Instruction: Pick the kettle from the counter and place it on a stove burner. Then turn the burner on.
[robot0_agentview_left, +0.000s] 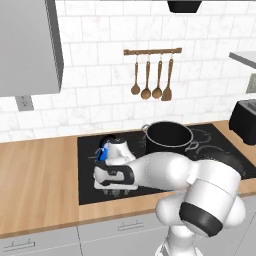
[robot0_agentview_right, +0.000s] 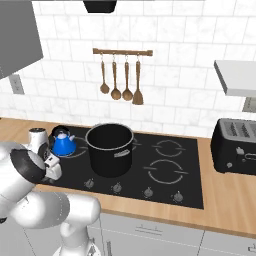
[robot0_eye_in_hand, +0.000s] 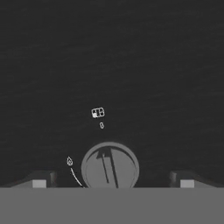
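Observation:
The small blue kettle (robot0_agentview_right: 63, 143) stands upright on the rear left stove burner (robot0_agentview_right: 78, 152) of the black cooktop, just left of the big pot. In the left base view the kettle (robot0_agentview_left: 102, 152) peeks out behind my hand. My gripper (robot0_agentview_left: 115, 186) points down at the cooktop's front left edge, in front of the kettle. In the hand view the gripper (robot0_eye_in_hand: 113, 181) is open, its fingertips (robot0_eye_in_hand: 39, 181) wide apart on either side of a round grey knob (robot0_eye_in_hand: 110, 168) and clear of it. The wood counter (robot0_agentview_left: 37, 175) lies to the left.
A big black pot (robot0_agentview_right: 110, 147) sits on the cooktop beside the kettle. More knobs (robot0_agentview_right: 116, 187) line the front edge. A black toaster (robot0_agentview_right: 235, 145) stands at the right. Wooden utensils (robot0_agentview_right: 120, 80) hang on the wall behind.

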